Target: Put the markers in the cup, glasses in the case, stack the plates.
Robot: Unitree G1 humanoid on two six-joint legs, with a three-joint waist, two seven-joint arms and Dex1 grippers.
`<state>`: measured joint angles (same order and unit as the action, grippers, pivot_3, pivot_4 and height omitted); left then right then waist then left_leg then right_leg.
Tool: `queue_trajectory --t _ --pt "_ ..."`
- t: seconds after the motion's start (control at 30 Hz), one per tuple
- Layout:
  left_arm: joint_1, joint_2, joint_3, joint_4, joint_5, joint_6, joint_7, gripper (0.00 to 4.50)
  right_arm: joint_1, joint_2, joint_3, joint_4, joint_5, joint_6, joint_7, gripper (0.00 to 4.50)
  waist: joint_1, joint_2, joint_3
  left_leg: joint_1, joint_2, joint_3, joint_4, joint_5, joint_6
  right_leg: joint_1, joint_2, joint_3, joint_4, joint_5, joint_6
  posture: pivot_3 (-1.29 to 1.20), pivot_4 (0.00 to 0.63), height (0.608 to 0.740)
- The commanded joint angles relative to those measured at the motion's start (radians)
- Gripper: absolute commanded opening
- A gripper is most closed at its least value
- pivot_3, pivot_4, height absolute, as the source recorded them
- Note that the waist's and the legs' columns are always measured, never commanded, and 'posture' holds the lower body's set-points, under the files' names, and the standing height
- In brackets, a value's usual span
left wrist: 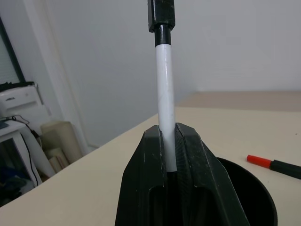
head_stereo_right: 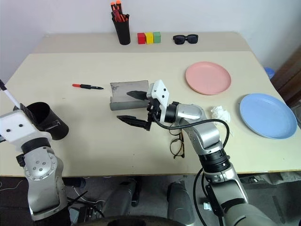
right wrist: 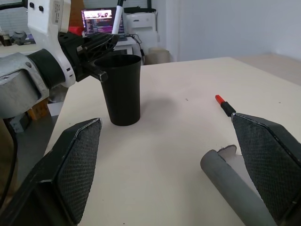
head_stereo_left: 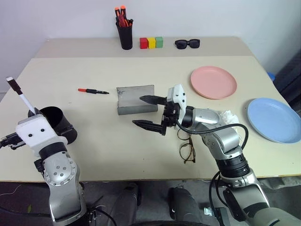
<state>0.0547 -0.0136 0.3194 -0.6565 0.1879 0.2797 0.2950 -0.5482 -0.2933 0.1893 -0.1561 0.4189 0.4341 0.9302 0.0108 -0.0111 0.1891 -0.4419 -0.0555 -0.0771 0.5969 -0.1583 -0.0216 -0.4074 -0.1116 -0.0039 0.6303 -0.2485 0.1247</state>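
My left gripper [left wrist: 169, 137] is shut on the white marker [head_stereo_left: 21, 98], which points up with its black cap on top, just beside and above the black cup [head_stereo_left: 59, 123]. The red-capped black marker [head_stereo_left: 93, 91] lies on the table beyond the cup. The grey case [head_stereo_left: 136, 100] stands open at the table's middle. My right gripper [head_stereo_left: 137, 110] hangs open in front of the case, pointing left, with nothing between its fingers. The glasses [head_stereo_left: 187, 146] lie under my right forearm. At the right are the pink plate [head_stereo_left: 213, 82] and the blue plate [head_stereo_left: 274, 119], apart.
A black pen holder [head_stereo_left: 124, 34] with orange-red markers, three coloured blocks [head_stereo_left: 151, 43] and black sunglasses [head_stereo_left: 187, 44] line the far edge. A crumpled white tissue [head_stereo_left: 229, 116] lies between my right arm and the blue plate.
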Motion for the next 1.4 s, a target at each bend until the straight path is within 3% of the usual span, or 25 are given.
queue_trajectory --t 0.03,0.33,0.5,0.93,1.13,1.2,1.3,1.4 --pt "-0.010 -0.001 -0.008 -0.028 0.018 0.000 0.006 0.02 0.001 0.001 0.001 -0.052 0.025 -0.004 0.007 4.50 0.000 0.000 0.000 0.000 0.000 0.000 0.000 0.000 0.000 0.000 0.000 0.000 0.000 0.000 0.000 0.00 0.150 0.740" --pt "-0.001 -0.015 -0.022 -0.030 0.030 -0.002 0.018 0.02 0.007 -0.003 0.004 -0.061 0.023 0.000 0.012 4.50 0.000 0.000 0.000 0.000 0.000 0.000 0.000 0.000 0.000 0.000 0.000 0.000 0.000 0.000 0.000 0.00 0.150 0.740" --pt "0.003 -0.020 -0.025 -0.024 0.037 -0.006 0.021 1.96 0.009 -0.005 0.004 -0.066 0.023 0.006 0.013 4.50 0.000 0.000 0.000 0.000 0.000 0.000 0.000 0.000 0.000 0.000 0.000 0.000 0.000 0.000 0.000 0.00 0.150 0.740" --pt "-0.010 -0.006 -0.010 -0.020 0.024 -0.012 0.012 1.96 0.007 -0.003 0.004 -0.071 0.024 0.014 0.010 4.50 0.000 0.000 0.000 0.000 0.000 -0.001 0.000 0.000 0.000 0.000 0.000 0.000 0.000 0.000 0.000 0.00 0.150 0.740" --pt "-0.214 0.084 -0.114 -0.029 0.007 0.091 -0.113 1.96 -0.027 0.017 -0.036 -0.027 0.014 -0.015 -0.031 4.50 0.002 -0.001 0.000 -0.001 0.000 -0.001 0.001 0.000 0.000 0.001 0.000 -0.002 0.000 0.000 0.000 0.00 0.150 0.740" --pt "-0.318 0.082 -0.157 0.009 -0.012 0.236 -0.152 1.96 -0.045 0.030 -0.054 -0.001 0.010 -0.030 -0.059 4.50 0.001 -0.001 0.000 -0.001 -0.001 -0.001 0.001 0.000 0.000 0.001 -0.001 -0.001 -0.001 0.000 0.000 0.00 0.150 0.740" --pt "-0.453 0.040 -0.155 0.086 -0.030 0.436 -0.141 2.88 -0.065 0.045 -0.066 0.025 0.004 -0.048 -0.083 4.50 0.000 -0.001 0.000 -0.001 -0.001 -0.001 0.001 0.000 0.000 0.001 0.001 -0.002 0.000 0.002 0.003 0.00 0.150 0.740" --pt "-0.577 -0.002 -0.109 0.184 -0.037 0.556 -0.089 4.32 -0.069 0.048 -0.064 0.034 0.000 -0.059 -0.090 4.50 -0.009 -0.001 0.000 -0.001 0.000 -0.001 0.000 0.000 0.000 0.001 0.002 -0.002 0.000 0.002 0.004 0.00 0.150 0.740"
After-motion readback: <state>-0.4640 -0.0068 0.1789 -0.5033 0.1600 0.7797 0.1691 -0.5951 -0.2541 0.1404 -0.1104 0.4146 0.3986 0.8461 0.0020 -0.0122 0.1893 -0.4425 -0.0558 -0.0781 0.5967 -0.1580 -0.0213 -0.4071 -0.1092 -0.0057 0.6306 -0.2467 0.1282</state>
